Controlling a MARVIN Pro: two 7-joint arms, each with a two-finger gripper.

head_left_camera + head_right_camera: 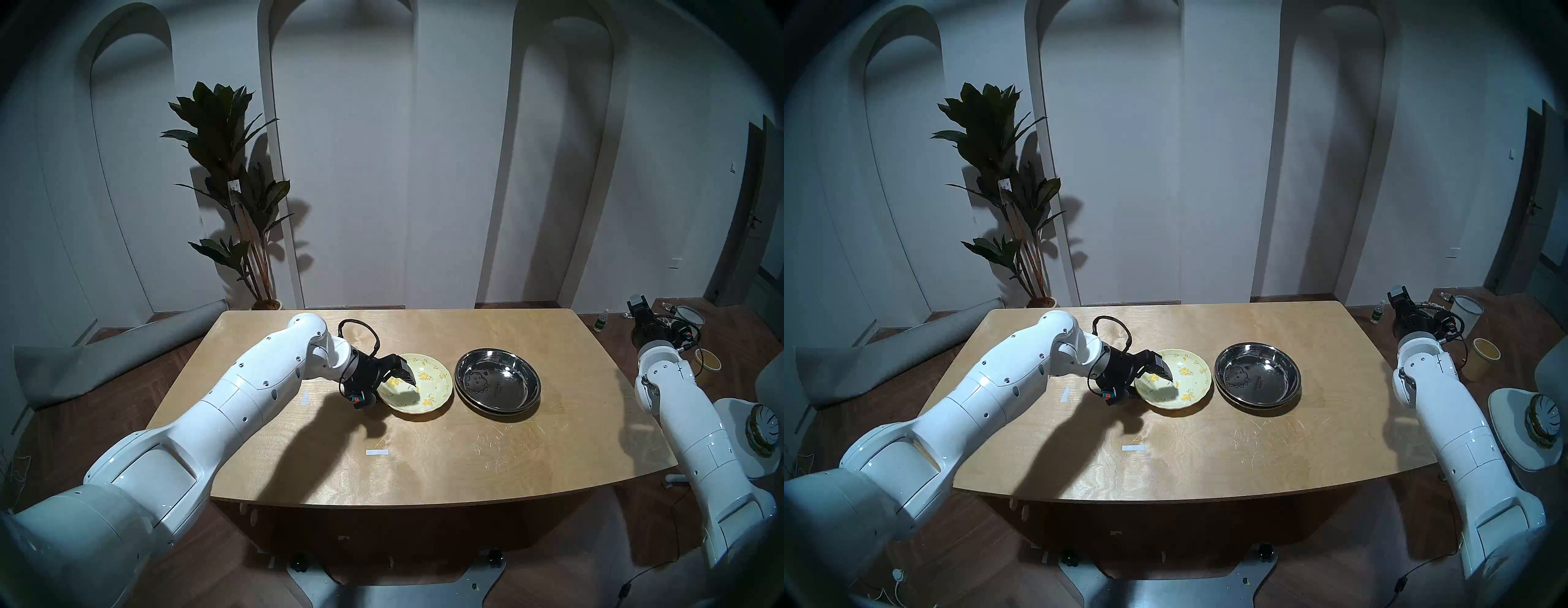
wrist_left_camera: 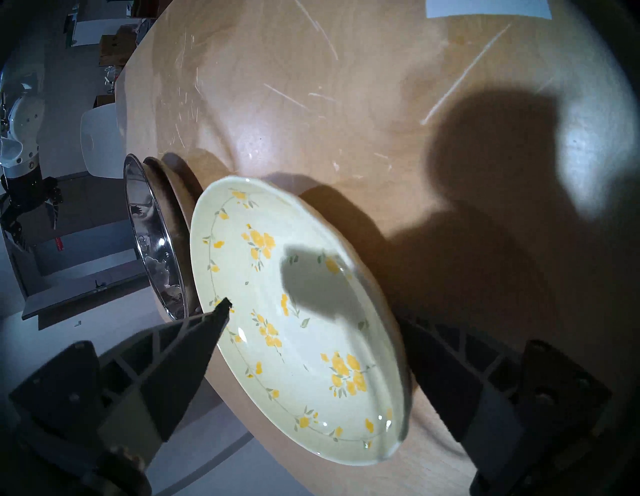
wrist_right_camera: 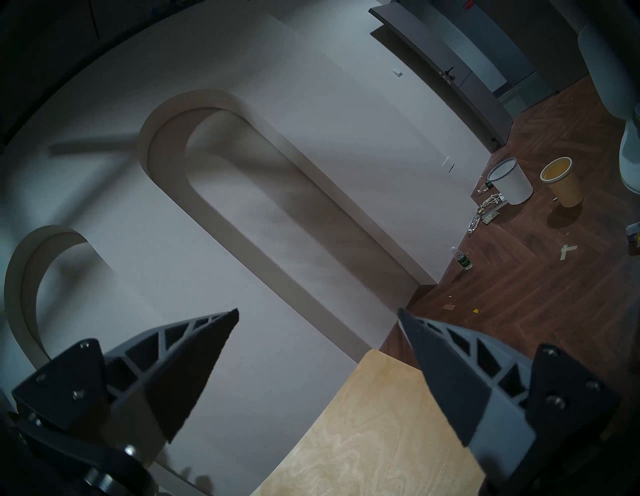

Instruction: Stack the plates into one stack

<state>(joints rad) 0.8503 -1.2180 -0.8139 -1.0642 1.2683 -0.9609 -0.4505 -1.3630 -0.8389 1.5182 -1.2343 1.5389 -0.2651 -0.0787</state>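
Observation:
A pale yellow floral plate (image 1: 432, 378) (image 1: 1191, 373) (image 2: 277, 346) lies on the wooden table near its middle. To its right the shiny steel plate (image 1: 505, 373) (image 1: 1263, 369) (image 2: 145, 207) sits on top of an olive-beige plate (image 1: 492, 411) (image 2: 173, 194), of which only the rim shows. My left gripper (image 1: 396, 388) (image 1: 1153, 384) (image 2: 315, 311) is open and straddles the floral plate's left rim. One finger hangs over the plate's inside and the other is outside the rim. My right gripper (image 1: 636, 303) (image 1: 1397, 293) (image 3: 318, 311) is open and empty, raised beyond the table's right edge.
Two white tape strips (image 1: 377, 452) (image 1: 304, 398) are stuck on the table (image 1: 466, 467). A potted plant (image 1: 237, 191) stands behind the table's far left corner. Cups (image 3: 561, 180) and a bottle (image 3: 462, 258) stand on the floor to the right, near a white chair (image 1: 746, 441).

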